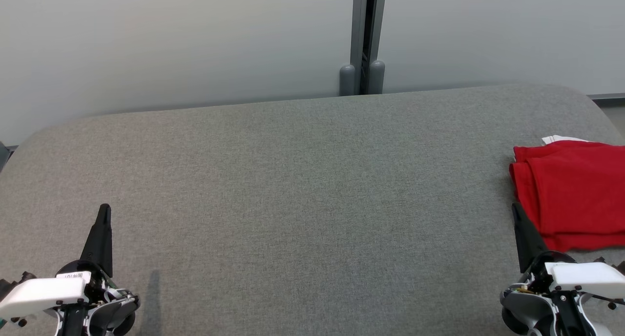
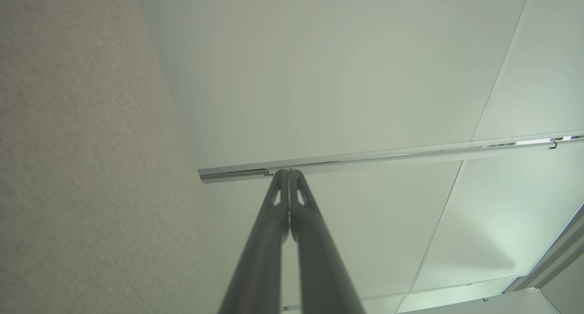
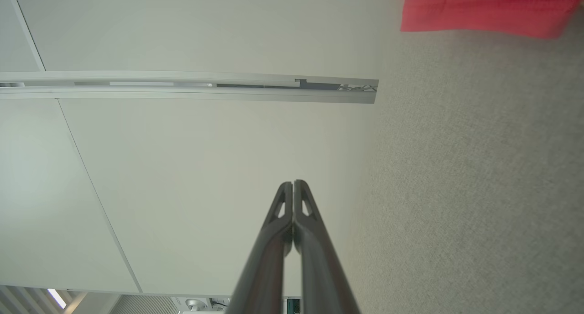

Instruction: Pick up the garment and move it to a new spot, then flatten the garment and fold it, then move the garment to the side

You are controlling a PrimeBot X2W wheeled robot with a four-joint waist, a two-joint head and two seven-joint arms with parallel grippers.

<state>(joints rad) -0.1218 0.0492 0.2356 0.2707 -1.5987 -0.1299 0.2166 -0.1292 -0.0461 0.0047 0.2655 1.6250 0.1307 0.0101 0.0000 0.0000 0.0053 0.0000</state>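
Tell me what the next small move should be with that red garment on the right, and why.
Probably none on the cloth: I'd hold both claws parked. The red garment already lies folded at the right side of the gray surface. The right claw is shut and empty just beside the garment's edge, and the left claw is shut, far off.

A grey fabric-covered table (image 1: pixel 293 179) with rounded corners spans the foreground. Behind it stands a pale wall (image 1: pixel 171 43), split by a grey post (image 1: pixel 364 38).
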